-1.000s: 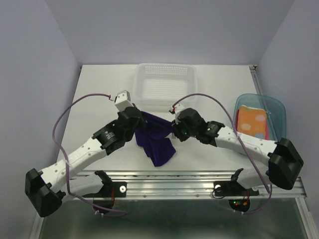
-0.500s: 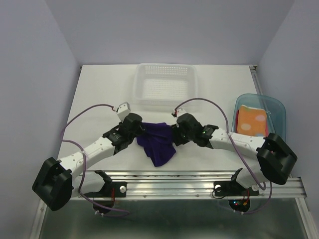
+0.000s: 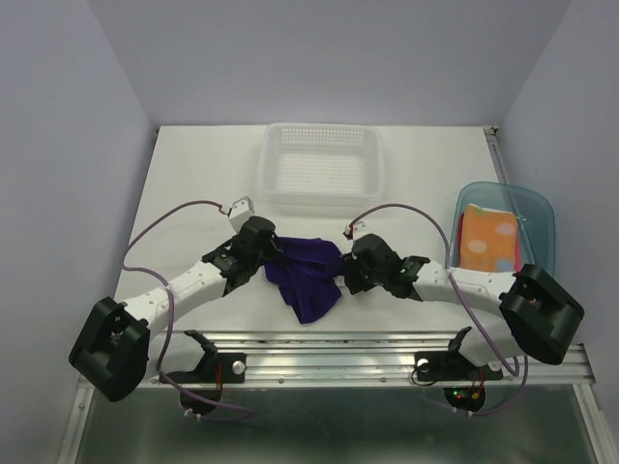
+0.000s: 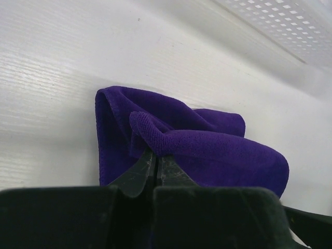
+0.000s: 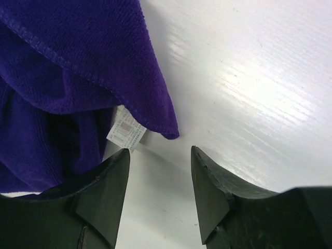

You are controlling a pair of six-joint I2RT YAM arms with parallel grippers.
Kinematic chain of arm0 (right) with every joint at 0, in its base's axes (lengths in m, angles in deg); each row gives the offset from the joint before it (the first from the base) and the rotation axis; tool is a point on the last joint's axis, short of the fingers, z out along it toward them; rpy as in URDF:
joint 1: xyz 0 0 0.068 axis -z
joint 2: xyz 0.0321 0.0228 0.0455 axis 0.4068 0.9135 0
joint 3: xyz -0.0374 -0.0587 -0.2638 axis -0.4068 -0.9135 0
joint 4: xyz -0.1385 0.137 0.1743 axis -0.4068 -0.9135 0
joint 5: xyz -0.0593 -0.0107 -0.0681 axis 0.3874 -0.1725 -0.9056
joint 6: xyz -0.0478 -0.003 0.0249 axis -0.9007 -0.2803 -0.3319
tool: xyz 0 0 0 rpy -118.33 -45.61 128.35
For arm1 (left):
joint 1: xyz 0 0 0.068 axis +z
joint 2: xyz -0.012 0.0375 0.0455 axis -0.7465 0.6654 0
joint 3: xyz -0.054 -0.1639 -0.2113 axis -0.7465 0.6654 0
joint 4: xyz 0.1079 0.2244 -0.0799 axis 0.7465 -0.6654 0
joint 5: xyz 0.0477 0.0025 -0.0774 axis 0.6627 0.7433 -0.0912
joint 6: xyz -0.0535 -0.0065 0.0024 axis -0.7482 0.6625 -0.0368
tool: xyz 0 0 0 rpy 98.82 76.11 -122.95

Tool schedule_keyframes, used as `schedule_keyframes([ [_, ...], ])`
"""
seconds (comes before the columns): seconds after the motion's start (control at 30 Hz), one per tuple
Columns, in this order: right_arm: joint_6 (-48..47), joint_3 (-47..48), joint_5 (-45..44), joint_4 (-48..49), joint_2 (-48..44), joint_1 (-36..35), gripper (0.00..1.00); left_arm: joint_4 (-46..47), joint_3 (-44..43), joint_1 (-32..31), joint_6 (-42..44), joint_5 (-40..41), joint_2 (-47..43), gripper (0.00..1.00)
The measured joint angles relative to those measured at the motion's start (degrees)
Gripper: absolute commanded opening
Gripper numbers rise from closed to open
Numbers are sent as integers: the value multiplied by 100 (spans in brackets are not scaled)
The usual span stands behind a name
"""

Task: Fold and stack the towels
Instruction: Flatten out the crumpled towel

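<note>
Purple towel (image 3: 306, 278) lay bunched on white table (image 3: 193, 184), left gripper (image 4: 156, 165) clamped tight on one fold, right gripper (image 5: 160, 151) spread apart just beside towel's corner

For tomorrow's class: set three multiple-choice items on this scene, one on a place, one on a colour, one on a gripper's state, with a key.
1. Where does the orange polka-dot towel lie?
A) in the white basket
B) on the table
C) in the teal tray

2. What colour is the crumpled towel between the arms?
A) dark purple
B) hot pink
C) green

3. How is the right gripper?
A) shut on the towel
B) open, holding nothing
C) shut on the tray

Key: 1 C, it sits inside the tray's rim; 2 A, purple in every view; 3 B, its wrist view shows parted fingers with the towel corner ahead of them.
</note>
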Motion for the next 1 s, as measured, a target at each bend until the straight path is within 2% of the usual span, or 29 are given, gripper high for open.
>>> schedule_keyframes([
  [0.3,-120,164,-284,409,704,0,54,22,-2,87,55,-131,13,0],
  [0.37,-140,232,-363,553,841,0,49,31,-2,94,61,-144,13,0],
  [0.47,-186,236,-361,728,916,28,28,37,-2,127,66,-153,13,0],
  [0.5,-205,236,-350,782,933,33,13,39,-2,140,68,-155,13,0],
  [0.57,-232,240,-313,815,953,37,1,39,-2,181,76,-166,13,0],
  [0.7,-212,271,-275,627,841,42,1,13,-46,240,129,-199,-4,0],
  [0.8,-238,474,-321,39,450,42,1,-70,-223,251,216,-306,-210,0],
  [1.0,-739,1878,-446,-835,-732,42,1,-201,-1287,264,612,-470,-1169,0],
])
